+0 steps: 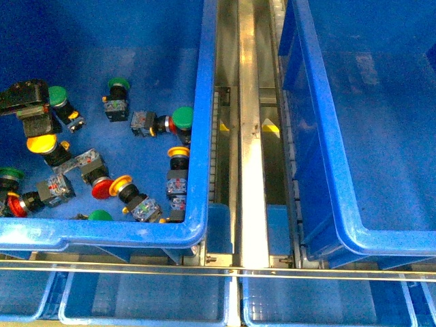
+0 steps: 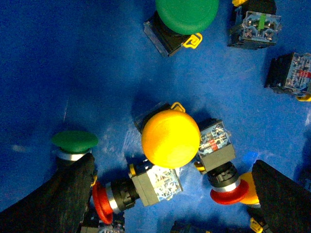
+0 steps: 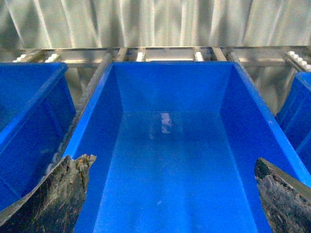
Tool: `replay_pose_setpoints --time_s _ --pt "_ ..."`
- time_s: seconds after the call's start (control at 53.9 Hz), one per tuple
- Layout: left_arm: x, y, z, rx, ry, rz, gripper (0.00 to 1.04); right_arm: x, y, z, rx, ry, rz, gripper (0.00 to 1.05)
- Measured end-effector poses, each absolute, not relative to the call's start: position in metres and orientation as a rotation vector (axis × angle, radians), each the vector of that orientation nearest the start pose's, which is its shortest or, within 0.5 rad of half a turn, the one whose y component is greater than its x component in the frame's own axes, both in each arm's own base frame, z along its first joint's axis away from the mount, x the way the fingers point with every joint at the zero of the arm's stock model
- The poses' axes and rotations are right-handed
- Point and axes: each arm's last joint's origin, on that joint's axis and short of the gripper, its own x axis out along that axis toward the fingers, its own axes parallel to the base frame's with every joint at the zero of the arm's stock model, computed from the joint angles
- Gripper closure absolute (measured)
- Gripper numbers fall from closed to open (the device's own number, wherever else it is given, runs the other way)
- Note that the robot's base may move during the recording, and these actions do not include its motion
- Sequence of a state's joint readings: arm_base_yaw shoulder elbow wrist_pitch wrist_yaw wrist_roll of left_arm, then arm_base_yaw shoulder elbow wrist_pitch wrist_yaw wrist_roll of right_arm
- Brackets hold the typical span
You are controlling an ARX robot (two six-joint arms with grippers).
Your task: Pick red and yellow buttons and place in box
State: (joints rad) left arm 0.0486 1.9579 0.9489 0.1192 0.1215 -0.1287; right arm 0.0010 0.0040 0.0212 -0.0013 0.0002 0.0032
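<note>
My left gripper (image 2: 172,162) is open inside the left bin, just above a yellow button (image 2: 170,138) that stands cap-up between its fingers (image 2: 53,204). A red button (image 2: 104,201) lies on its side by one finger, and another red button (image 2: 226,194) lies by the other. In the front view this yellow button (image 1: 42,144) is at the bin's left, with a red button (image 1: 102,189) and a yellow one (image 1: 121,182) nearer the front. My right gripper (image 3: 172,160) is open over the empty box (image 3: 165,126), the right-hand bin (image 1: 320,136).
Several green-capped buttons (image 1: 182,117) lie among the others in the left bin (image 1: 201,136); two of these green buttons (image 2: 187,14) show in the left wrist view. A metal rail (image 1: 248,170) runs between the bins. Shallow blue trays (image 1: 143,300) sit along the front.
</note>
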Motion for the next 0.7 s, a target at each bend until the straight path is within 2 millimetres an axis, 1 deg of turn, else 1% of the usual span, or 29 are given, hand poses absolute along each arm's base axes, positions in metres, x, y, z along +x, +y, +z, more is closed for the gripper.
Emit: replay_pose_setpoints --time_s 0.13,0.389,0.704 --pt "0.37 0.015 0.088 -0.178 0.907 -0.02 0.08 0.097 0.0 0.17 0.003 -0.016 0.001 0.06" --pt "0.379 0.015 0.072 -0.147 0.937 -0.035 0.08 0.097 0.0 0.17 0.003 -0.016 0.001 0.06" --pt "0.391 0.015 0.071 -0.138 0.933 -0.05 0.08 0.097 0.0 0.17 0.003 -0.016 0.001 0.06"
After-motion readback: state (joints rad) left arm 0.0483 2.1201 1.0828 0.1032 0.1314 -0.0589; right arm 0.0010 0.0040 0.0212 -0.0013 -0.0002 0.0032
